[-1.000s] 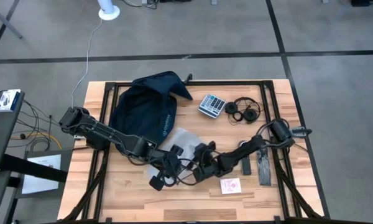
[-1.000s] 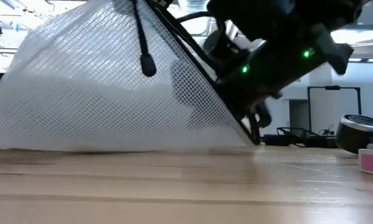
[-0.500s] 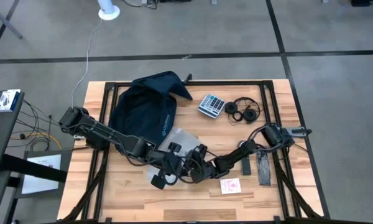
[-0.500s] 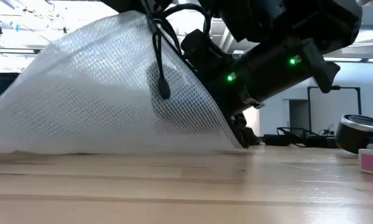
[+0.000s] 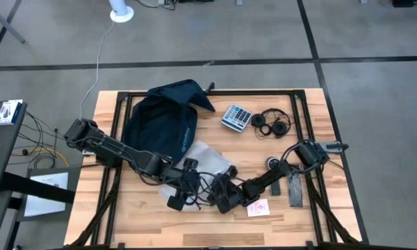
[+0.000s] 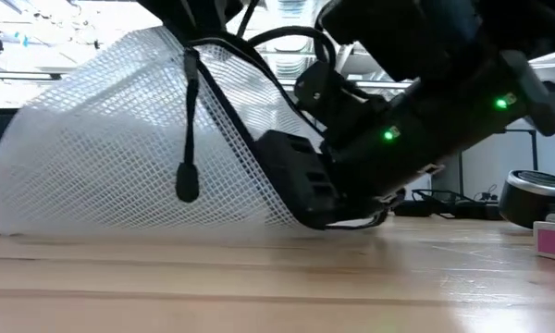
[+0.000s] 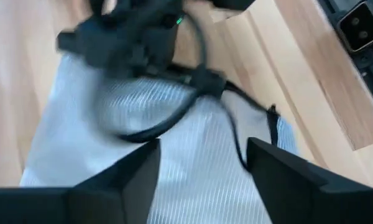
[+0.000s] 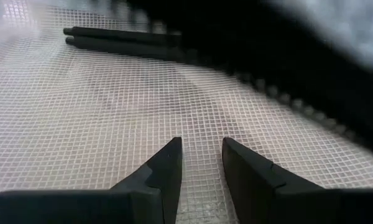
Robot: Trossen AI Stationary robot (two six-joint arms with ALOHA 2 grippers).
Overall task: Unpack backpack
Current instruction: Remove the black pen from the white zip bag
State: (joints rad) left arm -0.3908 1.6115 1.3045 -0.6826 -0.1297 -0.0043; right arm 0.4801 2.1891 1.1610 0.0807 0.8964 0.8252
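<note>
One backpack (image 5: pixel 162 125), two pincers (image 5: pixel 187 182), apparently open

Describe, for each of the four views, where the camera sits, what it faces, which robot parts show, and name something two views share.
High view: overhead, looking down on the table, backpack, both arms.
Low view: at tabletop level, facing the mesh pouch; arm links overhead.
Left wrist view: on the left arm, facing the pouch; left gripper open.
Right wrist view: on the right arm, close over mesh; right gripper slightly apart.
Shared: the mesh pouch appears in all views.
</note>
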